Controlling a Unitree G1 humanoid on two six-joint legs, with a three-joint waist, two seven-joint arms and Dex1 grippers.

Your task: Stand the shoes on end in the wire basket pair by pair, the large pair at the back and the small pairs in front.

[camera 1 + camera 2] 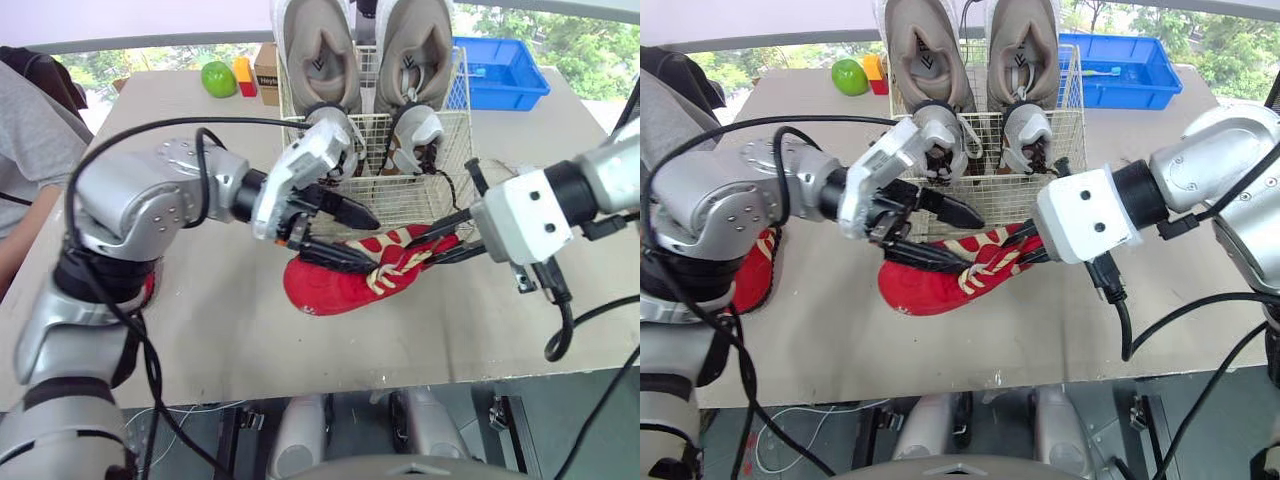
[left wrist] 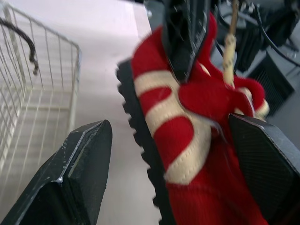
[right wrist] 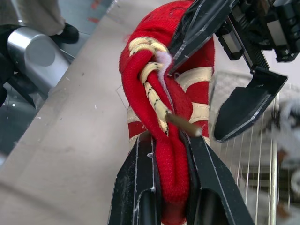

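A red shoe (image 1: 340, 285) with cream stripes and laces hangs well above the table in front of the wire basket (image 1: 420, 195). My right gripper (image 3: 166, 140) is shut on its collar at the heel end. My left gripper (image 1: 365, 243) is open, one finger above the shoe and one against its laced top; the shoe (image 2: 187, 140) lies between the spread fingers (image 2: 89, 159). A large taupe pair (image 1: 320, 50) stands on end at the basket's back. A small grey pair (image 1: 340, 135) stands in front of it. A second red shoe (image 1: 755, 270) lies at the table's left, under my left arm.
Left of the basket sit a green apple (image 1: 218, 78), a small yellow and red block (image 1: 244, 75) and a cardboard box (image 1: 266, 72). A blue bin (image 1: 505, 70) stands at the back right. A person (image 1: 30, 130) is at the left edge. The table's front edge is close.
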